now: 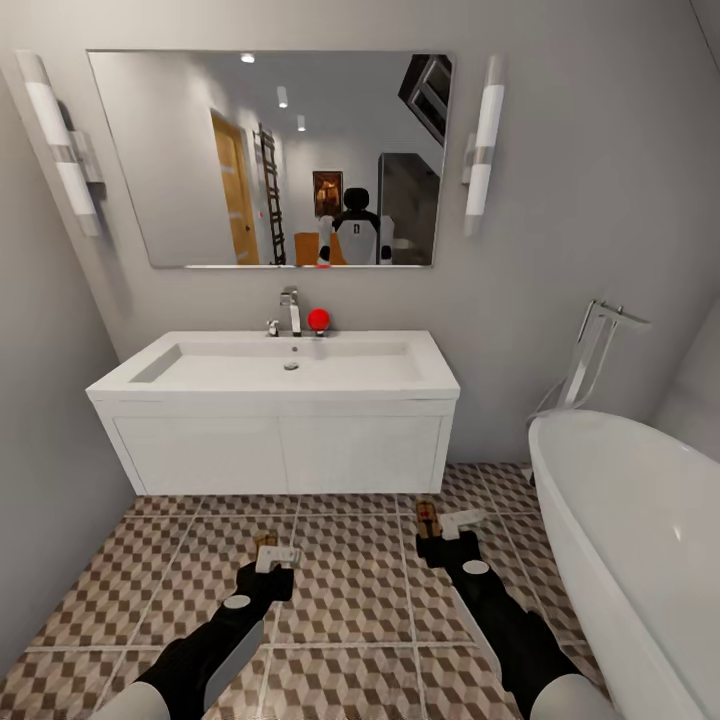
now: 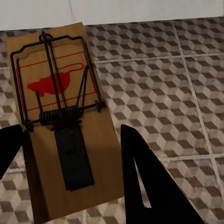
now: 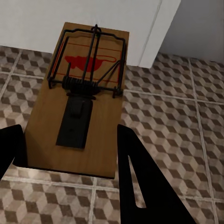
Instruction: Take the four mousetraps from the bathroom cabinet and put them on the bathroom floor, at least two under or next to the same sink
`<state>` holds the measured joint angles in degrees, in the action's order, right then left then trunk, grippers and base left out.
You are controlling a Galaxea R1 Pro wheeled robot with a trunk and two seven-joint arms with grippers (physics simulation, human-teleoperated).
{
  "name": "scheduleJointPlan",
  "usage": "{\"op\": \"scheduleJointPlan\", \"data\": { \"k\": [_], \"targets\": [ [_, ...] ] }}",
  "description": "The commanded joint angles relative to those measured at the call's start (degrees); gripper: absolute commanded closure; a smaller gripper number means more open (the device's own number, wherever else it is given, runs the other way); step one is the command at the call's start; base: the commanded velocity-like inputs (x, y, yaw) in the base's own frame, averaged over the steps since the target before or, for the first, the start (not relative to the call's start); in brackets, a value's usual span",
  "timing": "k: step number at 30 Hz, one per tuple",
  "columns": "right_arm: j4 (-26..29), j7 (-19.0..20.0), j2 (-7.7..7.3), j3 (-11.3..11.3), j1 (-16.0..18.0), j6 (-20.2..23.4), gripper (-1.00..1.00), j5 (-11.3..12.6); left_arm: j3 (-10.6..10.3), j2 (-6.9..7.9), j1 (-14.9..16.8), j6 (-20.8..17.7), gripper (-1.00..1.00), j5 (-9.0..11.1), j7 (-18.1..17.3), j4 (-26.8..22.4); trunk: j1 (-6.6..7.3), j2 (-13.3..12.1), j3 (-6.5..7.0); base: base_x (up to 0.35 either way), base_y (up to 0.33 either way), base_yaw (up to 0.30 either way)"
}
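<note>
Both arms low over the cube-patterned tiled bathroom floor [image 1: 350, 590], facing the wide white rectangular basin [image 1: 290, 365] on its wall-hung vanity. Left gripper [image 1: 277, 557] pinching a tan wooden mousetrap [image 2: 65, 121] across its near end; right gripper [image 1: 452, 525] clamped likewise on a second trap [image 3: 81, 98], close by the vanity's right corner. Likely risks: release from height, with a board bouncing or flipping; placement too far from the basin to count as next to it. White oval bathtub [image 1: 640, 540] crowding the right arm; vanity front limiting forward reach.
</note>
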<state>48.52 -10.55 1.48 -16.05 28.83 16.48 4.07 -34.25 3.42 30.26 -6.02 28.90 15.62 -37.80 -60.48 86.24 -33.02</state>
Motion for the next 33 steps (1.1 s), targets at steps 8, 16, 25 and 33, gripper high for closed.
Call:
{"op": "scheduleJointPlan", "data": {
  "k": [8,16,25,33],
  "targets": [
    [0.1,-0.4,-0.01,-0.2,0.0,0.3,1.00,0.6,-0.5,0.45,0.1,-0.5,1.00,0.3,0.7,-4.8,-1.76,3.3,-2.22,0.000,0.000,0.000],
    [0.1,-0.4,-0.12,-0.1,0.1,0.2,1.00,0.6,-0.5,1.89,0.1,-1.1,1.00,0.2,0.8,-11.0,-3.52,6.5,-4.38,0.000,0.000,0.000],
    [2.8,-0.7,-0.30,0.0,0.0,0.4,1.00,0.6,-0.5,2.28,0.1,-1.3,1.00,0.3,0.8,-11.6,-5.49,10.1,-6.81,0.000,0.000,0.000],
    [5.7,-0.8,-0.40,0.1,0.0,0.9,1.00,0.6,-0.6,2.28,0.1,-1.3,1.00,0.3,0.8,-11.7,-7.25,13.3,-8.97,0.000,0.000,0.000]
  ]
}}
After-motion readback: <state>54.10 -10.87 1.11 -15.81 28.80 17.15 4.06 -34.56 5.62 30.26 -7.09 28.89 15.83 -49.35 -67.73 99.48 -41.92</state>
